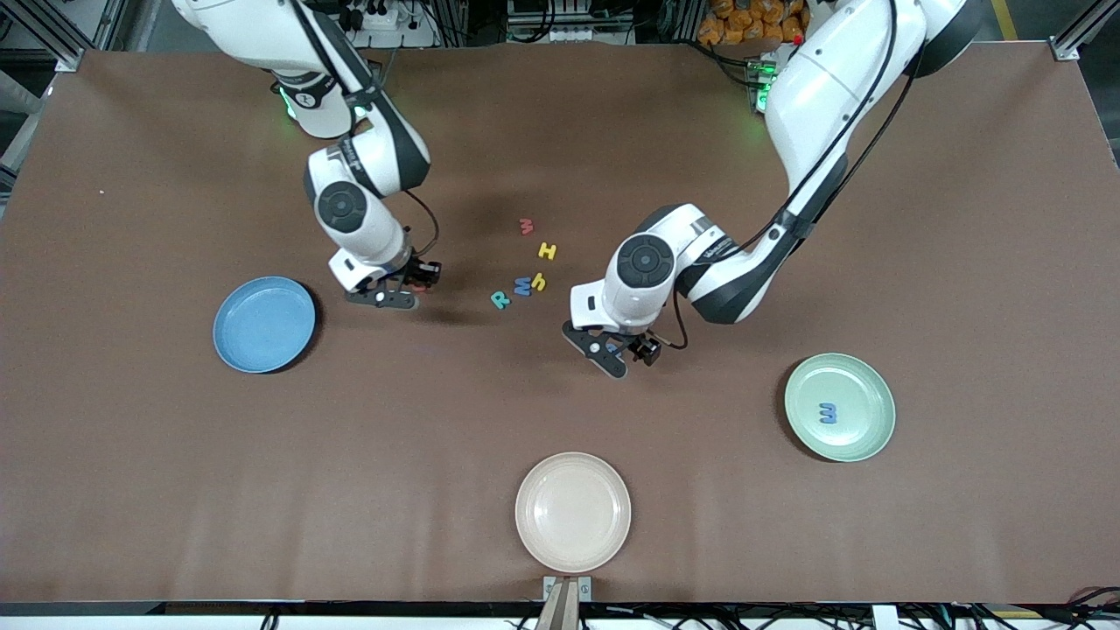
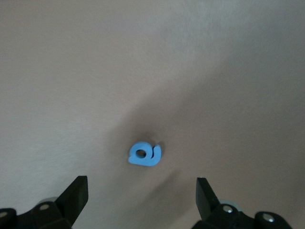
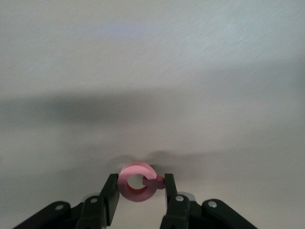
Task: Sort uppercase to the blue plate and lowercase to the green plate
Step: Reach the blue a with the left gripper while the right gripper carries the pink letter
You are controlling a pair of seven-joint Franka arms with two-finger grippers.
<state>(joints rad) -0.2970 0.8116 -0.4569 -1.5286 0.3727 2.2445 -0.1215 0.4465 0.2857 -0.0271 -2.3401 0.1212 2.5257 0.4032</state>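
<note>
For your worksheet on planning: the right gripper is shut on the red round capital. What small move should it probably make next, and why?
Probably carry it toward the blue plate: the right gripper already clamps the red round letter, and that plate lies bare nearby.

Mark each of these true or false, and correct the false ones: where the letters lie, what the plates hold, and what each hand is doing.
1. The right hand is shut on the red G. True.
2. The blue plate holds a blue letter. False: it holds none; the blue m lies on the green plate.
3. The left hand is open over the blue a, which lies on the table. True.
4. The cream plate holds the yellow H. False: it holds nothing; the yellow H lies on the table, with the red w farther from the front camera.
</note>
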